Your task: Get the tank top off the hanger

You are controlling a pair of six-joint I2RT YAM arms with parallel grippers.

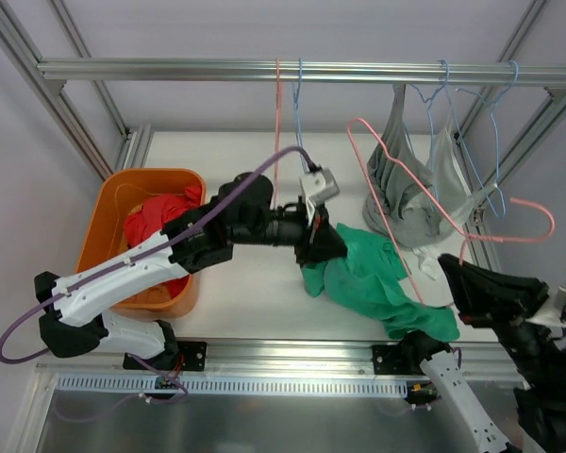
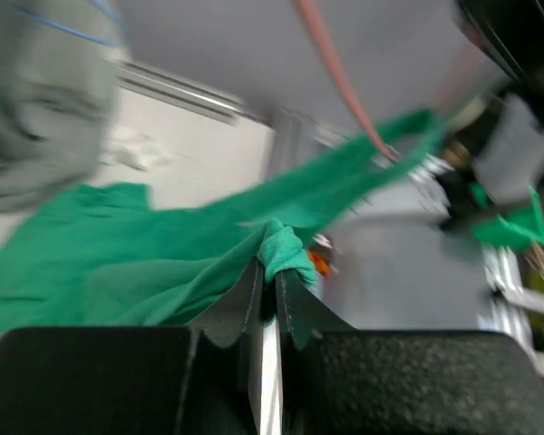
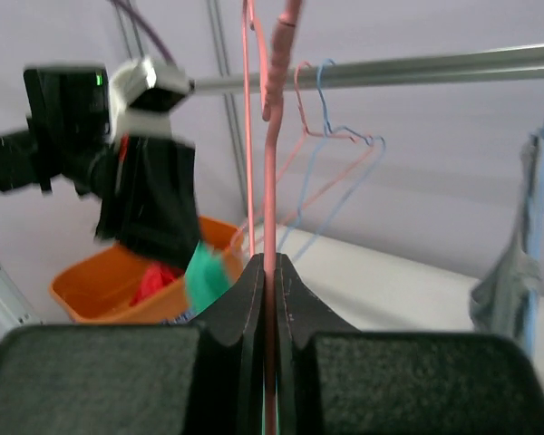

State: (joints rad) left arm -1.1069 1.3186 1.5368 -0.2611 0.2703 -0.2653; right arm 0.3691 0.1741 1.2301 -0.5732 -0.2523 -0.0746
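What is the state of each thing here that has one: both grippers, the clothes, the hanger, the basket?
Left gripper, jaws shut on tank top.
Right gripper, jaws shut on pink hanger.
Tank top, stretched out, one strap seemingly on the pink hanger.
Pink hanger, off the rail, held.
Grey clothes, hanging from the rail.
Basket, holds red cloth.

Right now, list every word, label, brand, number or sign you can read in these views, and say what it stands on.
None. No writing shows on the tank top, the hanger, the bin or the rail. The left wrist view is too blurred to read.
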